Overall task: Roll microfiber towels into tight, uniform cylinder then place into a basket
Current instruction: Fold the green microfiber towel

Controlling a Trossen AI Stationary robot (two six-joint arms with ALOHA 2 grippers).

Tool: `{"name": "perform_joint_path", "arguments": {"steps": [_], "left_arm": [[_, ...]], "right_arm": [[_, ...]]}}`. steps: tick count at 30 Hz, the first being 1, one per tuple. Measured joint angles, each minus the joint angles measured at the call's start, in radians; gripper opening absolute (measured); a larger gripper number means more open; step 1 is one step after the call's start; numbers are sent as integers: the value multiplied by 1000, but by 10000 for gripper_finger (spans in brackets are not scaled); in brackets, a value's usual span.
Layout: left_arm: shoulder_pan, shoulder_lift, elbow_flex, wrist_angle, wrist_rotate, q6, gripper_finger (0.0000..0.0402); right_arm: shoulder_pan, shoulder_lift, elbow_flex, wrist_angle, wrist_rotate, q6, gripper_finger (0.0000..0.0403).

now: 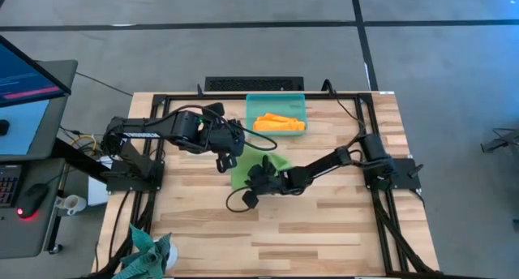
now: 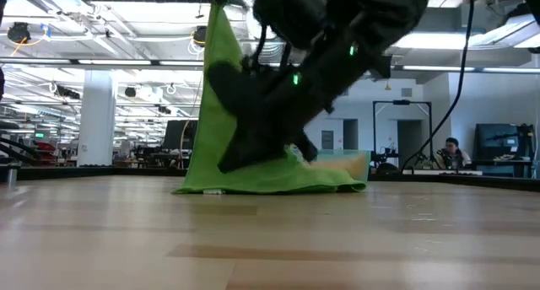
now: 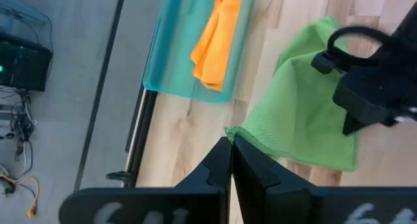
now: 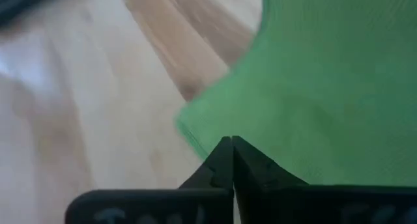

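The lime green towel [image 1: 272, 161] lies partly on the table's middle, and one corner of it is drawn up high [image 2: 215, 79]. My left gripper [image 3: 231, 149] is shut on that raised corner, above the towel's left side [image 1: 225, 160]. My right gripper [image 4: 231, 146] is shut low above the towel's near edge [image 1: 247, 191]. The bright orange towel [image 1: 280, 123] lies loosely rolled inside the teal basket [image 1: 253, 103] at the table's far edge. My left gripper pinches a corner of the green towel [image 3: 240, 133] between its two fingers, slanting down from the table's left. The towel hangs from that corner in a slanted sheet [image 2: 211, 113], and its lower part rests on the table [image 2: 278, 182]. My right gripper holds nothing, its two fingers shut close to a corner [image 4: 212, 129] of the green towel, slanting down from the table's right. That part of the towel sits low by the tabletop.
A teal-grey potted plant stands at the table's near left corner. Bare wood stretches along the near side [image 1: 308, 238]. A monitor [image 1: 24, 84] and a mouse stand on a side desk left of the table. A person [image 2: 451, 148] sits far back in the room.
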Motion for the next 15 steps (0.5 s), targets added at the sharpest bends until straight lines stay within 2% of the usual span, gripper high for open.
{"name": "perform_joint_path", "arguments": {"steps": [6,12,15], "left_arm": [[0,0,0,0,0,0,0],[0,0,0,-8,5,-1,0],[0,0,0,-28,32,-2,0]], "right_arm": [[0,28,3,-18,1,22,7],[15,15,10,-104,-113,40,14],[36,-17,10,-225,-195,22,15]]}}
